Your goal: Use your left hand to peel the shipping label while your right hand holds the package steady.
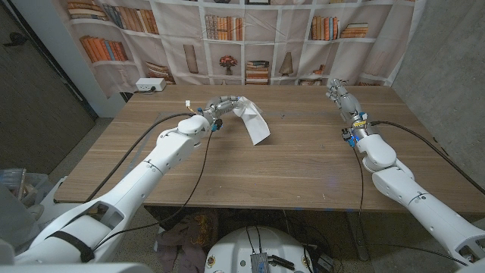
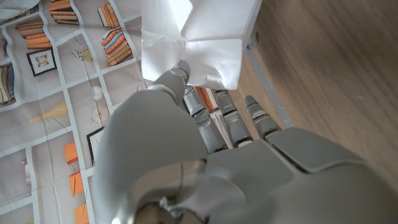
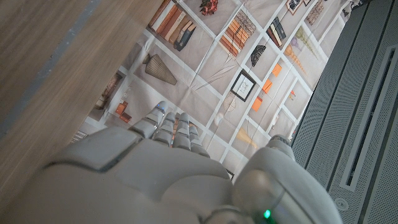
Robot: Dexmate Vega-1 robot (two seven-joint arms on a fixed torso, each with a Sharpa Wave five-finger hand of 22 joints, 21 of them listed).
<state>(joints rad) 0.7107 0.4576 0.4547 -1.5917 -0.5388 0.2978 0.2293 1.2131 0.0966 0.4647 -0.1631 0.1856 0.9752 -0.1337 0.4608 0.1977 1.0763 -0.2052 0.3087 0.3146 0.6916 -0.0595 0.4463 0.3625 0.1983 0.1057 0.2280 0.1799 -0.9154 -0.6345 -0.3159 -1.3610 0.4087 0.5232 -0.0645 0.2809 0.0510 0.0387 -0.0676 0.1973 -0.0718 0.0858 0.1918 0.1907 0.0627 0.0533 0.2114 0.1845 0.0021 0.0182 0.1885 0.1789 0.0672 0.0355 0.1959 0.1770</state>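
- Left hand [image 1: 221,105]: above the far middle part of the brown wooden table [image 1: 303,171], fingers [image 2: 186,78] closed on the upper edge of the white, crumpled plastic mailer package [image 1: 253,121]. The left wrist view shows the fingers pinching the package [image 2: 199,43] from below its creased edge.
- White plastic mailer package: hangs from the left hand, slanting down toward the table's middle; lower end at or near the tabletop, contact cannot be told. A shipping label on it cannot be made out.
- Right hand [image 1: 341,96]: at the far-right part of the table, well apart from the package, holding nothing. The right wrist view shows its fingers [image 3: 171,127] extended side by side, pointing at the printed bookshelf backdrop [image 1: 250,38] behind the table.
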